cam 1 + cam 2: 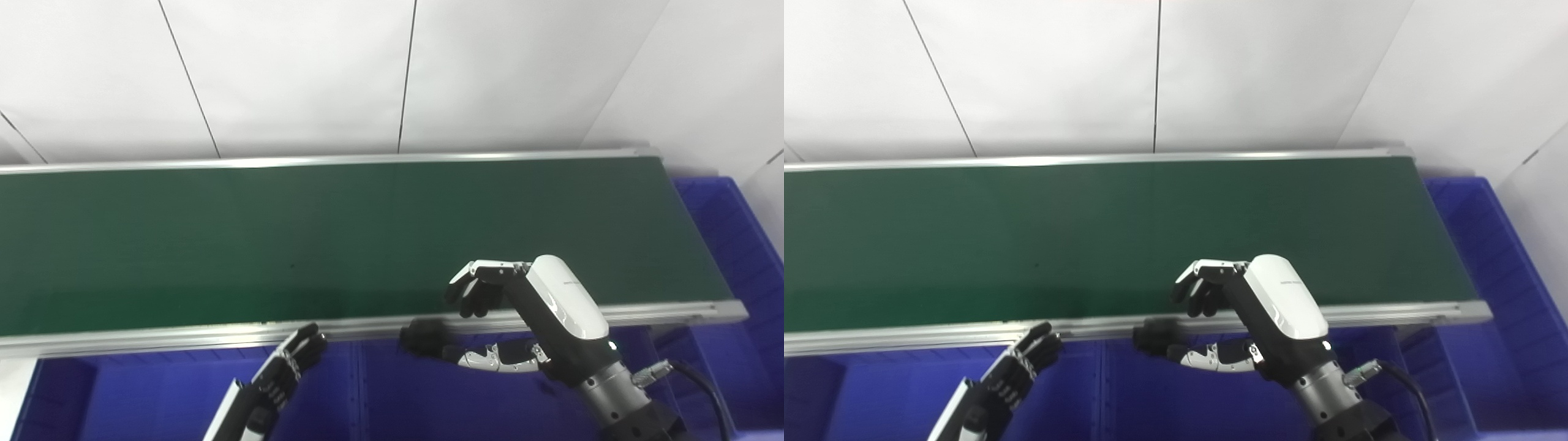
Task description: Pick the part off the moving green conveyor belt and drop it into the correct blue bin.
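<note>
Conveyor belt (343, 239): one is seen, dark green, framed by silver rails along its far and near edges; its surface is shown bare.
Part: a small black one can be made out by the tip of the right hand's thumb, at the near rail.
Blue bins: two are counted, one below the belt's near rail (392, 392), split by an upright divider, and one past the belt's right end (729, 226).
Hands: two are counted.
Right hand (520, 318): it is held over the near rail, fingers (474, 294) curled above the belt edge and the thumb spread apart below them; nothing is gripped.
Left hand (288, 367): it is raised over the near bin, fingers extended toward the rail, nothing held.
</note>
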Available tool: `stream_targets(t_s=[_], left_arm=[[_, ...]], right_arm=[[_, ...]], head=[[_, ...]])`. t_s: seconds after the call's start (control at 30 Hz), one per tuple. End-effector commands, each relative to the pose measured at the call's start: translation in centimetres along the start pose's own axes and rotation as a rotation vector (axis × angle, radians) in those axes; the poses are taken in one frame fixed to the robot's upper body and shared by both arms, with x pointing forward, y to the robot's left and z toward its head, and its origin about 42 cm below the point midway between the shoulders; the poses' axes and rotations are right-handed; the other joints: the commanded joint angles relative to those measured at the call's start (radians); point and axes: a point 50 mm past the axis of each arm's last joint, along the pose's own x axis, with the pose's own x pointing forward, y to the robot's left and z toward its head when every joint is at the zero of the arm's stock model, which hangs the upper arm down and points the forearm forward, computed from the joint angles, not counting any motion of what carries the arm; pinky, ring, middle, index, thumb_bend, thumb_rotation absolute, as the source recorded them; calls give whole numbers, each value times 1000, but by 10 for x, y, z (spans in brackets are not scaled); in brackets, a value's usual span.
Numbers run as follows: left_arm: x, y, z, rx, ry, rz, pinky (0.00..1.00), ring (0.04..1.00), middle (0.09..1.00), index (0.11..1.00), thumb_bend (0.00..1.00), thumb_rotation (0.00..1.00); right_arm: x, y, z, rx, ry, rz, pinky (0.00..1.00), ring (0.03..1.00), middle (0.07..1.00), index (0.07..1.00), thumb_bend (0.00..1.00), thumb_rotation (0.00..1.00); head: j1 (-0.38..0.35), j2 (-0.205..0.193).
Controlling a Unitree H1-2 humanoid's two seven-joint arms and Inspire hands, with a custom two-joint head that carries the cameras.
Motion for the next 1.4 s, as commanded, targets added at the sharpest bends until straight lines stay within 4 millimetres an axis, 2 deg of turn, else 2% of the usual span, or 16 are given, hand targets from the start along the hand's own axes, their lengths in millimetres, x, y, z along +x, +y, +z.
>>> stream_targets(t_s=[0.0, 0.1, 0.23, 0.47, 0.57, 0.6, 0.67, 0.73, 0.77, 0.8, 0.9, 0.97, 1.03, 1.23, 1.37], left_arm=[[0, 0, 9, 2, -40, -11, 896, 886, 867, 880, 694, 925], [0, 0, 10, 2, -44, -4, 892, 884, 865, 876, 695, 921], [2, -3, 14, 0, -49, 0, 892, 879, 859, 866, 698, 923], [5, -5, 16, 6, -55, -2, 876, 868, 852, 860, 696, 915], [5, -8, 17, 3, -53, 5, 873, 866, 849, 859, 698, 910], [5, -8, 17, 6, -51, 4, 874, 868, 850, 861, 699, 914], [5, -8, 17, 14, -52, 7, 869, 866, 850, 863, 699, 917], [5, -8, 17, 14, -54, 7, 866, 863, 849, 864, 696, 916], [5, -9, 17, 12, -56, 7, 870, 864, 849, 863, 688, 912], [5, -9, 16, 9, -56, 6, 870, 864, 849, 863, 688, 912], [6, -9, 16, 4, -53, 6, 877, 867, 850, 861, 691, 905], [7, -9, 15, 2, -53, 1, 887, 872, 852, 863, 691, 898], [7, -8, 15, 4, -53, -8, 892, 876, 856, 866, 687, 899], [9, -8, 13, 22, -59, -12, 878, 867, 850, 864, 673, 900], [12, -9, 14, 34, -50, -21, 882, 872, 854, 866, 669, 905]], right_arm=[[-1, 1, -4, -22, 25, -4, 336, 319, 457, 493, 525, 0], [0, 10, -14, -59, 55, 18, 341, 314, 469, 486, 527, 0], [7, 28, -34, -98, 105, 69, 263, 265, 469, 485, 528, 0], [19, 64, -57, -136, 170, 170, 377, 325, 470, 486, 528, 0], [23, 82, -66, -158, 183, 196, 380, 325, 470, 485, 529, 0], [23, 86, -68, -162, 180, 199, 350, 302, 470, 485, 529, 0], [24, 90, -68, -160, 182, 200, 294, 269, 469, 484, 530, 0], [24, 89, -66, -171, 182, 204, 304, 284, 469, 486, 528, 1], [24, 89, -65, -178, 182, 205, 367, 355, 475, 488, 526, 7], [24, 88, -64, -182, 184, 206, 367, 355, 475, 488, 526, 7], [23, 84, -62, -174, 178, 206, 431, 438, 447, 538, 517, 18], [19, 78, -58, -147, 156, 212, 507, 514, 556, 628, 775, 588], [14, 74, -53, -104, 134, 212, 491, 534, 597, 661, 874, 769], [0, 62, -41, 55, 52, 219, 475, 584, 657, 722, 955, 927], [-10, 59, -33, 208, -45, 199, 514, 626, 705, 754, 951, 953]], head=[[4, 8], [5, 12], [19, 23], [30, 23], [46, 24], [46, 24], [47, 23], [45, 21], [46, 22], [47, 22], [55, 21], [55, 21], [63, 21], [81, 18], [102, 14]])
